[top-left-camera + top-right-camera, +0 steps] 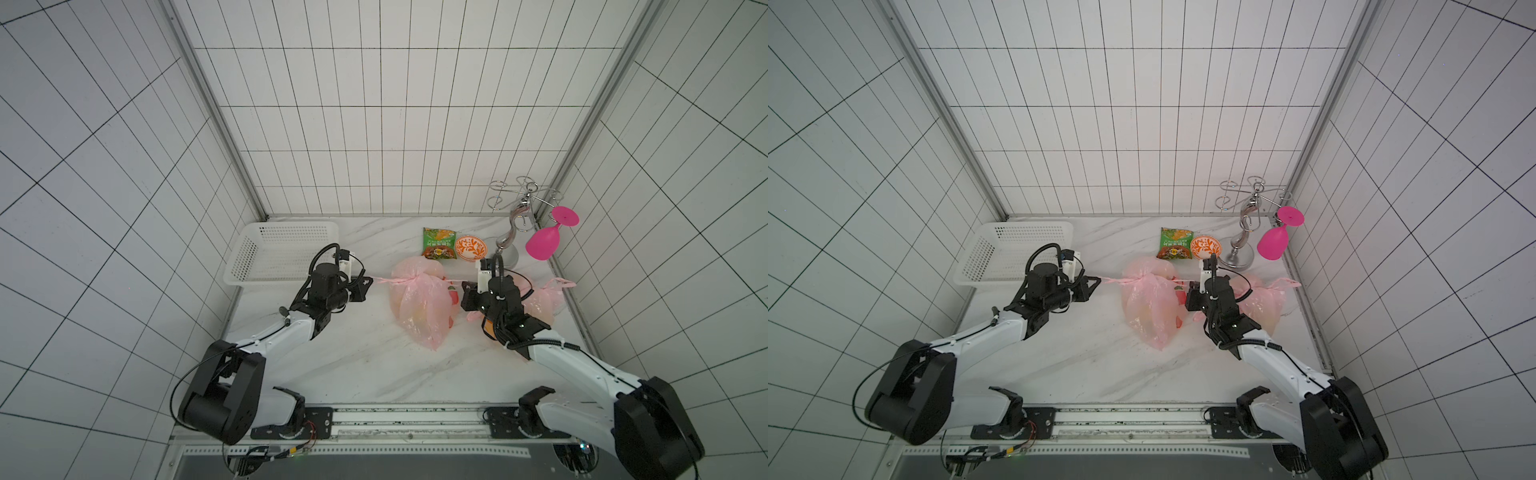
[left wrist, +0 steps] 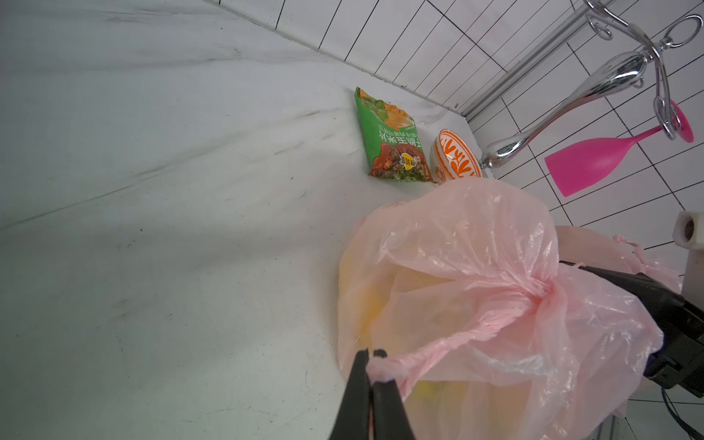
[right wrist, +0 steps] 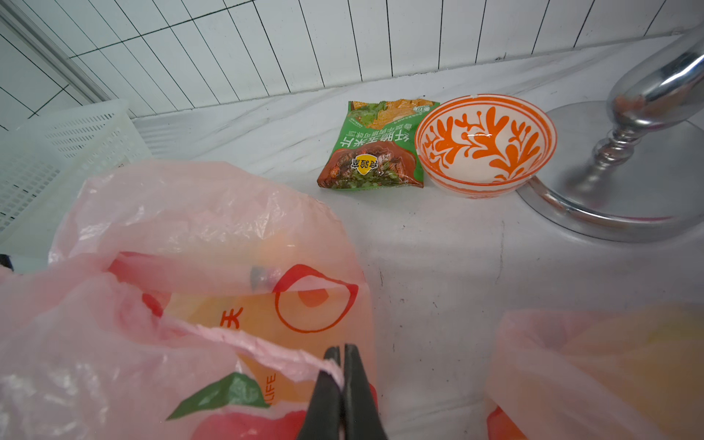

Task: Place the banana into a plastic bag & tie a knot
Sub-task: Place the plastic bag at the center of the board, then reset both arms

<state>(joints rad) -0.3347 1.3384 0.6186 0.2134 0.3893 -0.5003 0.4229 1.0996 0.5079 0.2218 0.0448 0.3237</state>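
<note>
Banana [image 2: 367, 306] reaches you only as a yellow blur through the thin pink plastic bag [image 1: 415, 305], which lies on the white marble-look table [image 1: 353, 361] between your two grippers. You cannot make out its outline in any view.

A second pink plastic bag [image 3: 590, 373], on the outer side of the right gripper, is blurred and cut off in the right wrist view. In both top views it is half hidden by the right arm [image 1: 561, 353].

The wrist views give you the grips. The left gripper [image 2: 371, 358] is clamped on the twisted end of one bag handle [image 2: 438, 346]. The right gripper [image 3: 340, 356] is pinched tight on the other handle [image 3: 266, 348]. The left wrist view shows the gathered knot [image 2: 535, 291] at the bag's neck close up.

Both top views add that the two handles run taut from the knot out to each gripper.

Your left arm [image 1: 270, 336] and right arm reach forward from the base rail [image 1: 407, 415] with elbows out. Their wrists turn inward, so the grippers face each other across the bag.
</note>
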